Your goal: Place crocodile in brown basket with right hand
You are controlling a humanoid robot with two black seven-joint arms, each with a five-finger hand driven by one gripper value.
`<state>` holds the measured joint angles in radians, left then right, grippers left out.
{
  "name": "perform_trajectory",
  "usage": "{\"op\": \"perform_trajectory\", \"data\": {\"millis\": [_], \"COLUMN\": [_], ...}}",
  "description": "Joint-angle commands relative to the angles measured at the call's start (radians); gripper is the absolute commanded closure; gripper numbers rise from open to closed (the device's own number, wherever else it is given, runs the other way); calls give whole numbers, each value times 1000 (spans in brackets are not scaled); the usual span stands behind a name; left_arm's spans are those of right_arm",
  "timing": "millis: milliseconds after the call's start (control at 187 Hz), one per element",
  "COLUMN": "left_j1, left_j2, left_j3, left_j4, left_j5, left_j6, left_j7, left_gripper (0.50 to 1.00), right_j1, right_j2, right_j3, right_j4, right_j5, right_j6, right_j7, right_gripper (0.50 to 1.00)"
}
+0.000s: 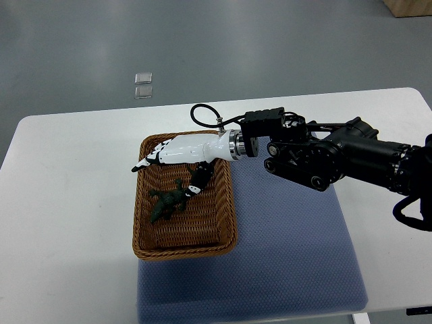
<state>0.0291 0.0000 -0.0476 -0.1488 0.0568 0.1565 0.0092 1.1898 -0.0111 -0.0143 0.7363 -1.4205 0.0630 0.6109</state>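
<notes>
A small green toy crocodile point(167, 201) lies inside the brown wicker basket point(223, 229), near its middle. My right arm reaches in from the right edge, and its white hand point(169, 174) hovers over the far half of the basket. The fingers point(150, 160) stretch out toward the basket's far left corner. The dark thumb point(197, 182) points down beside the crocodile's upper end, and whether it touches is unclear. The hand is open and holds nothing. The left arm does not show.
The basket stands on the left edge of a blue-grey mat point(290, 243) on a white table point(67, 202). Two small clear squares point(143, 84) lie on the grey floor beyond the table. A wooden corner point(412, 7) shows at the top right.
</notes>
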Motion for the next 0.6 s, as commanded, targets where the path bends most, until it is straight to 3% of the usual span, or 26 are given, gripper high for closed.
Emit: {"op": "perform_trajectory", "data": {"millis": [0, 240, 395, 593], "left_j1": [0, 0, 0, 0], "left_j2": [0, 0, 0, 0], "left_j3": [0, 0, 0, 0], "left_j4": [0, 0, 0, 0], "left_j5": [0, 0, 2, 2], "left_j6": [0, 0, 0, 0], "left_j7": [0, 0, 0, 0], "left_gripper": [500, 500, 500, 500], "right_j1": [-1, 5, -1, -35], "right_j2": [-9, -56, -102, -142], "right_j3": [10, 77, 114, 135], "right_j4": [0, 0, 0, -3], "right_j5": [5, 143, 360, 637], "right_j6": [-2, 23, 135, 212], "right_j7": [0, 0, 0, -10], "right_gripper": [585, 585, 585, 574]}}
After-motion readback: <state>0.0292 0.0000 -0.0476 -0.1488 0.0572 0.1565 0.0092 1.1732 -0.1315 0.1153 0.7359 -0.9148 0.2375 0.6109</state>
